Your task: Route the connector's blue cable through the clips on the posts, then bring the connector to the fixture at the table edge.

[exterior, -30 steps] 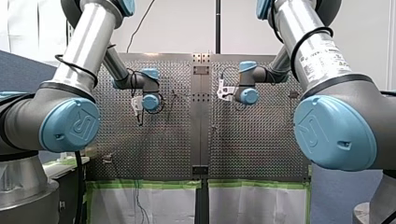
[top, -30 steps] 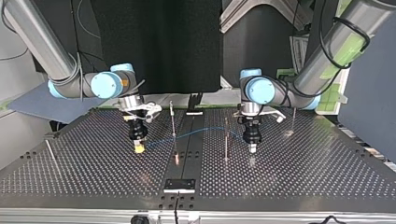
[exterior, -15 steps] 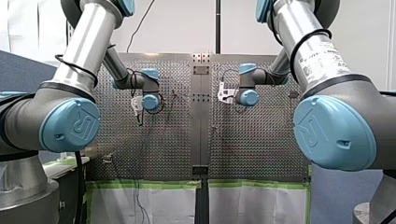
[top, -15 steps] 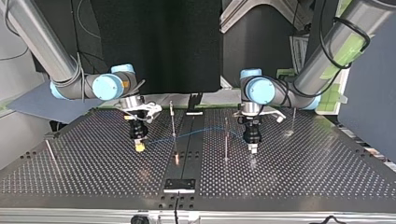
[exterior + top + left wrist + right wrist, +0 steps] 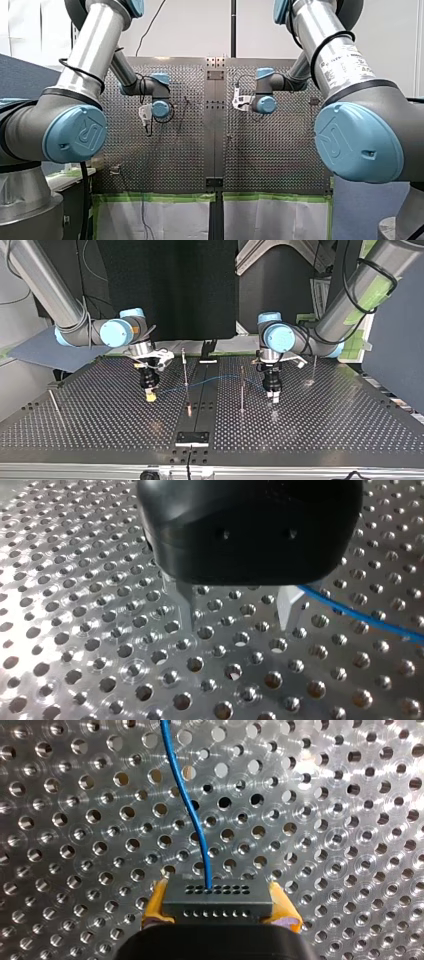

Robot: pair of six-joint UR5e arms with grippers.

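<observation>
So the connector (image 5: pixel 217 899), a dark grey block with rows of little holes, is pinched between the yellow pads (image 5: pixel 155 905) of my right gripper (image 5: pixel 217 912), clamped on both sides. It sits low over the perforated table (image 5: pixel 100 430) at the top view's left. The blue cable (image 5: pixel 192 810) comes out of the connector's face and runs off ahead of the gripper over the holes. In the top view it heads toward the view's right, crosses a thin post (image 5: pixel 185 367) near the middle strip, rises a bit, passes a second post (image 5: pixel 242 390) and ends up near my left gripper (image 5: pixel 273 399). Can't tell from here if it's actually sitting in a clip on either post. My left gripper is spread wide and holds nothing. In its wrist view the two metal fingers (image 5: pixel 186 607) point down at the table, and the cable runs just beside one of them, outside the gap. A black plate (image 5: pixel 191 438) sits at the table's near edge in the top view, well apart from the connector.
</observation>
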